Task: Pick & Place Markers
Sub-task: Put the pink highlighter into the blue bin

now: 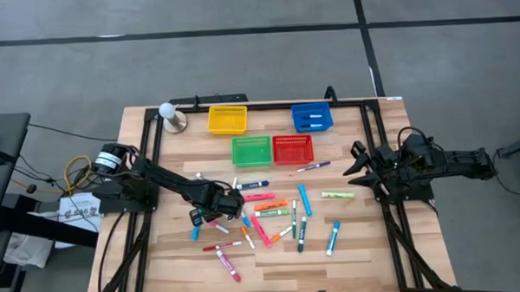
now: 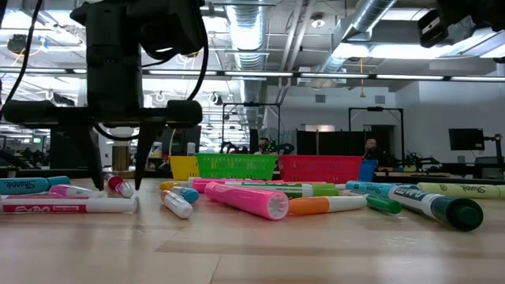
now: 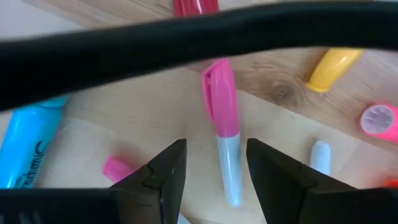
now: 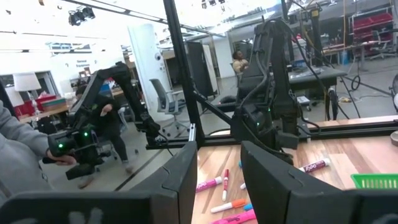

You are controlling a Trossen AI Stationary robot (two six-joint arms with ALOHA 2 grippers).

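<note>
Your left tool [image 3: 214, 165] is hanging open low over a pink marker [image 3: 222, 118], fingers straddling its white end, seemingly not touching. Other markers [image 1: 280, 216] are lying scattered mid-frame on the tabletop [image 1: 350, 247]. Your right tool [image 1: 358, 164] is waiting, fingers parted and empty, at the right edge.

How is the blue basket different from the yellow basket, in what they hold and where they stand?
The blue basket holds a couple of pale markers; the yellow basket looks empty. The blue one stands toward the right arm's side, the yellow one toward the left arm's side. Both are small square mesh baskets in the table's far row.
</note>
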